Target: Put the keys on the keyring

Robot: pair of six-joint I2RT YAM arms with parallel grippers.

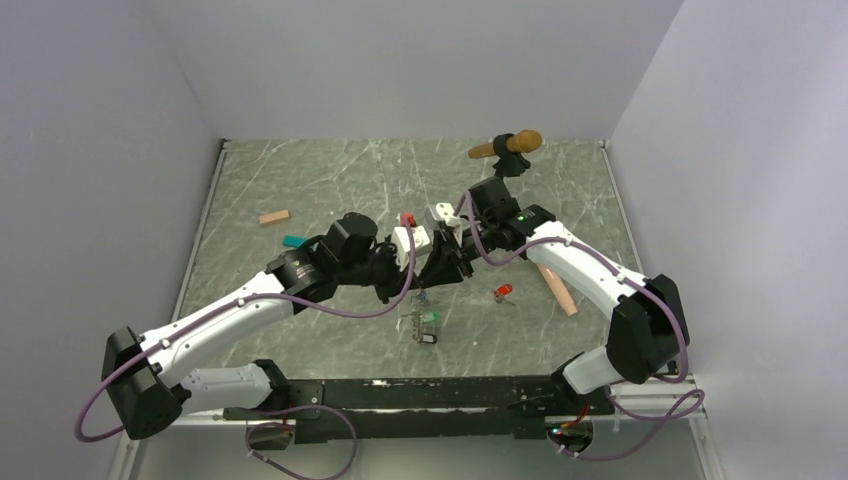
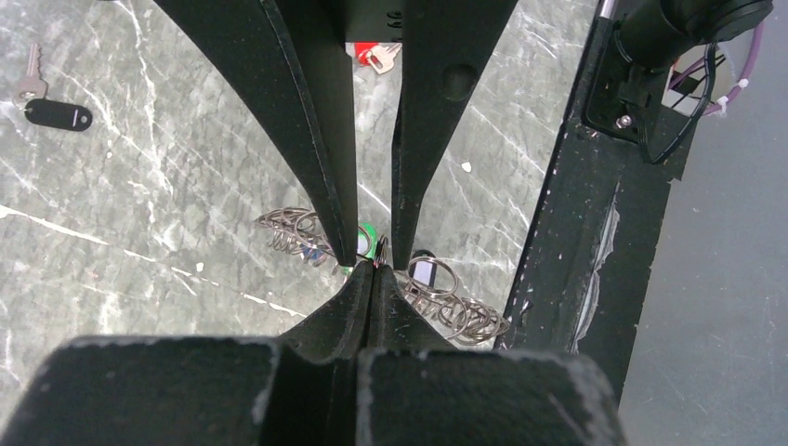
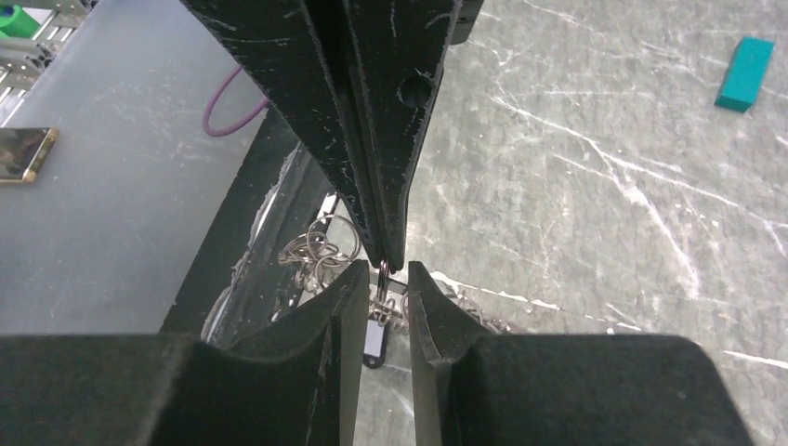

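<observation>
Now | left fingers (image 2: 346, 311) together, clamped on keyring (image 3: 316, 249) | right fingers (image 3: 336, 321) slightly apart, straddling it

plain pale grey walls (image 1: 400, 60) enclose a grey-green marbled table (image 1: 330, 180).

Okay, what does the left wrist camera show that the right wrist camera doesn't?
Only the left wrist view shows a loose key with a black tag lying off by itself, and a red-tagged key beyond the tools. Only the right wrist view shows the teal block. Both show the keyring of linked metal rings held above the marbled table. Both also show the left tool, shut, meeting the right tool tip to tip, the right tool's jaws slightly apart.
</observation>
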